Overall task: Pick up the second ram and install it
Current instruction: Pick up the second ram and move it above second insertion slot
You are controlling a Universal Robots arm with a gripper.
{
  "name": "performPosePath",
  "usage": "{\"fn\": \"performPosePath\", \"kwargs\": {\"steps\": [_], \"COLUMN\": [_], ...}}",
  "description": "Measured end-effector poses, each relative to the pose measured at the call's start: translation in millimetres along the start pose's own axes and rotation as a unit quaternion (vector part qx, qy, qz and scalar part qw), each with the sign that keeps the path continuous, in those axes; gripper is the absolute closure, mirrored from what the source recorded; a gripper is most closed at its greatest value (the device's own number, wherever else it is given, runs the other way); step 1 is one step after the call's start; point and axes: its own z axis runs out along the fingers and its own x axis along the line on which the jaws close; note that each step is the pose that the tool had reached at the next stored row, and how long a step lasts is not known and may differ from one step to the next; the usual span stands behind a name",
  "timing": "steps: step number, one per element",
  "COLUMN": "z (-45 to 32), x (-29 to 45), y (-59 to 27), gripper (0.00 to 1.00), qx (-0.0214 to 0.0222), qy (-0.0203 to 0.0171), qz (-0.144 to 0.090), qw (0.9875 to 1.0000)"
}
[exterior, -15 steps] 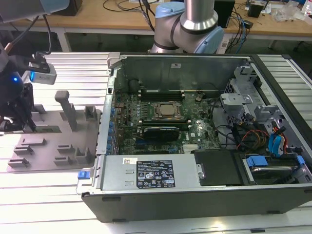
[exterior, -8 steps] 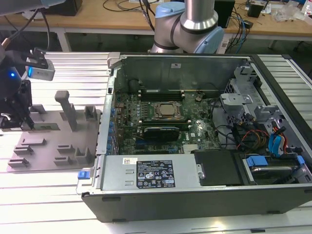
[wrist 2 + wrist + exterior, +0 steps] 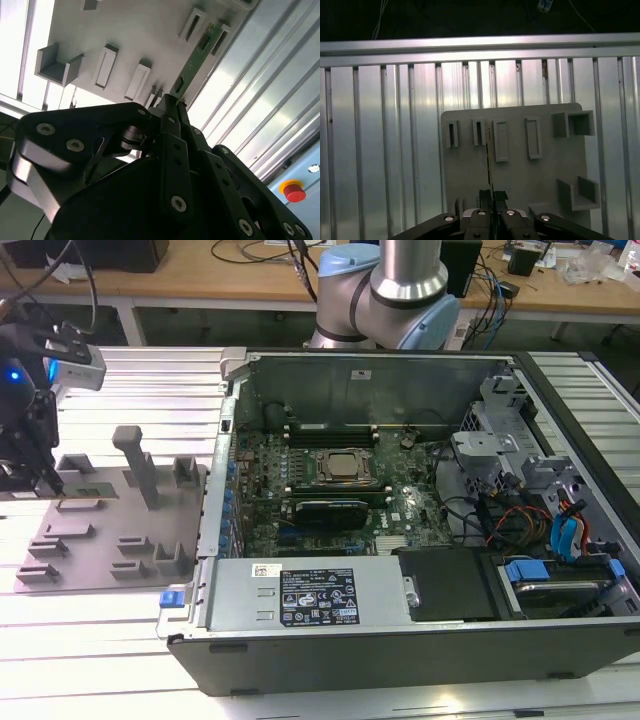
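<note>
1. Found the black two-fingered gripper (image 3: 52, 485) at the exterior view's left, about nine o'clock from the open black computer case (image 3: 350, 652). Sat low over the flat grey plastic tray of upright holders (image 3: 100, 540) on the ribbed aluminium table (image 3: 130, 370).
2. Saw the second ram, a long, thin green circuit-board stick (image 3: 197, 52), held in the gripper, in the air above the tray. Judged it held upright by a pinch on both flat faces.
3. Read the jaws as almost fully together, with the pads (image 3: 501, 196) pressed on the two faces near the stick's middle. Gripped nothing else.
4. Judged the grasp taken about mid-length, not at one end, on account of the stick reaching out on both sides of the fingers.
5. Traced the long axis in the exterior view roughly along the nine-to-three line, with the nine o'clock end sticking out beyond the fingers and the three o'clock end aimed at the case. In both wrist views, saw it running straight away from the fingertips, in line with the gripper.
6. Judged the stick lifted clear, its far end showing above the holders in the second wrist view, well apart from the green motherboard (image 3: 300, 520).
</note>
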Motion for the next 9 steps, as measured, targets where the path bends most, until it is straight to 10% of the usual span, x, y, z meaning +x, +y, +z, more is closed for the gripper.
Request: {"fn": "performPosePath", "kwargs": {"steps": [9], "z": [-17.0], "x": [-0.5], "y": [0.6], "gripper": [0.89], "qx": [0.0000], "qy": [0.0000], "qz": [0.000], "qw": [1.0000]}}
